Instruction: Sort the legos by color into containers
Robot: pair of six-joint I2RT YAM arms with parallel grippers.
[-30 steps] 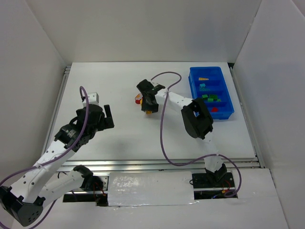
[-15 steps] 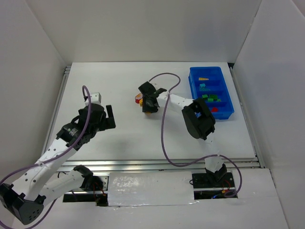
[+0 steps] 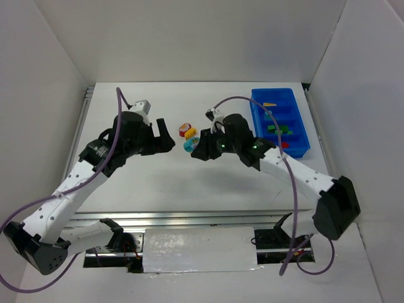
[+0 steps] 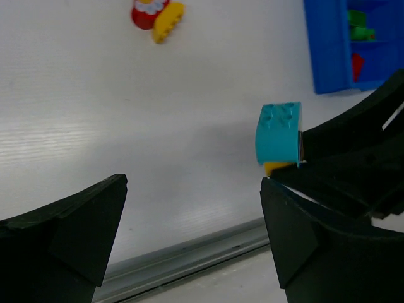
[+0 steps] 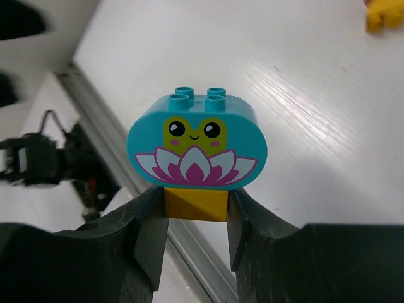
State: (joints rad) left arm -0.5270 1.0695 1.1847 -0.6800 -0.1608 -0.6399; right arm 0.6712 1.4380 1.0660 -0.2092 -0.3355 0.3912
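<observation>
My right gripper is shut on a small yellow brick that carries a teal brick with a frog and lotus print. It holds the pair above the table centre, and the teal brick shows in the top view and the left wrist view. A red brick and a yellow brick lie together on the table just behind it. My left gripper is open and empty, just left of the held bricks. The blue bin at the back right holds yellow, teal, green and red bricks in separate compartments.
White walls stand on the left, back and right. A metal rail runs along the table's near edge. The red and yellow bricks and the bin's corner show in the left wrist view.
My right arm has swung its elbow out to the right and now holds the teal-and-yellow pair off the table. My left arm has moved up and right toward the centre.
</observation>
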